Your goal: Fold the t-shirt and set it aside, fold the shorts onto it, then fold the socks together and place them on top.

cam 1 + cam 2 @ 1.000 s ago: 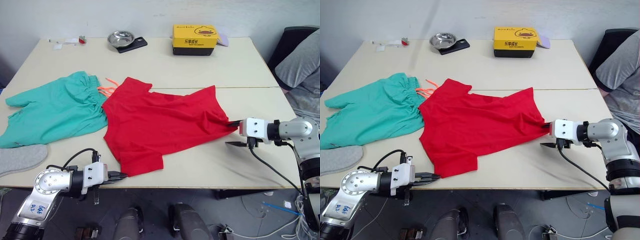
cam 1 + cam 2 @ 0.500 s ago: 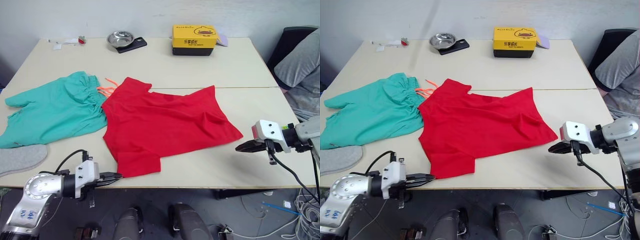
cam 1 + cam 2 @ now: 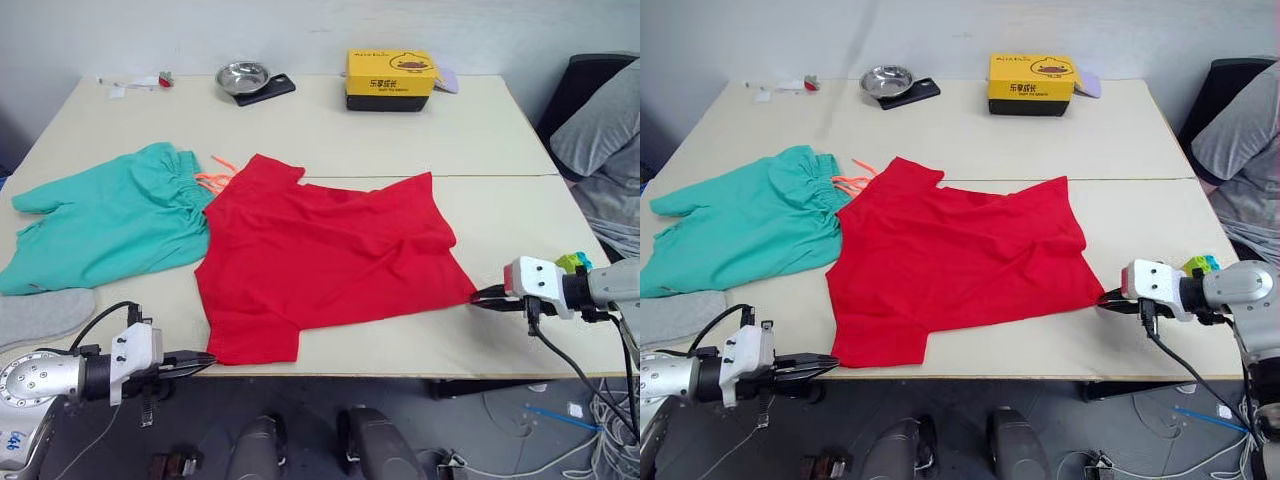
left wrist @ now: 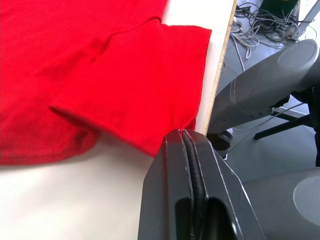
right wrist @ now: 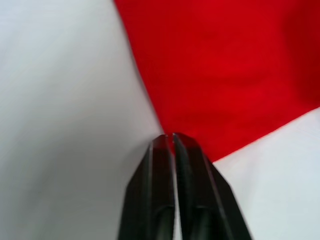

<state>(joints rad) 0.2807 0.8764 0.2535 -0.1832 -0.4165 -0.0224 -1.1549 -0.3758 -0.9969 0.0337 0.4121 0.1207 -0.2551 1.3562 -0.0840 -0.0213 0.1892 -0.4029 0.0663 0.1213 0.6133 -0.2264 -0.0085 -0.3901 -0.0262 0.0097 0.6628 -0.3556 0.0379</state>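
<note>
Hardly begun: the t-shirt (image 3: 325,255) lies spread flat and unfolded mid-table, the shorts (image 3: 110,215) loose at its nine o'clock, a sock (image 3: 40,315) towards eight. The left gripper (image 3: 196,361) is pinched closed at the sleeve corner and the right gripper (image 3: 484,299) closed at the hem corner, though I can't tell whether either truly holds cloth.

t-shirt (image 3: 325,255): you see plain bright red, with no print.
shorts (image 3: 105,220): you see teal-green, with an orange drawstring (image 3: 215,178) at the waistband.
sock (image 3: 40,315): you see light grey, plain.
table (image 3: 330,125): you see pale cream, unpatterned.
box (image 3: 391,79): you see a yellow top with a dark printed figure and writing, over a black base.
bowl (image 3: 242,76): you see shiny silver metal, on a black flat object (image 3: 270,90).
left gripper (image 3: 190,362): you see black fingers on a white and silver wrist.
right gripper (image 3: 483,297): you see black fingers on a white block with a red edge, and a green and blue part behind it.
person's sleeve (image 3: 600,130): you see grey.
</note>
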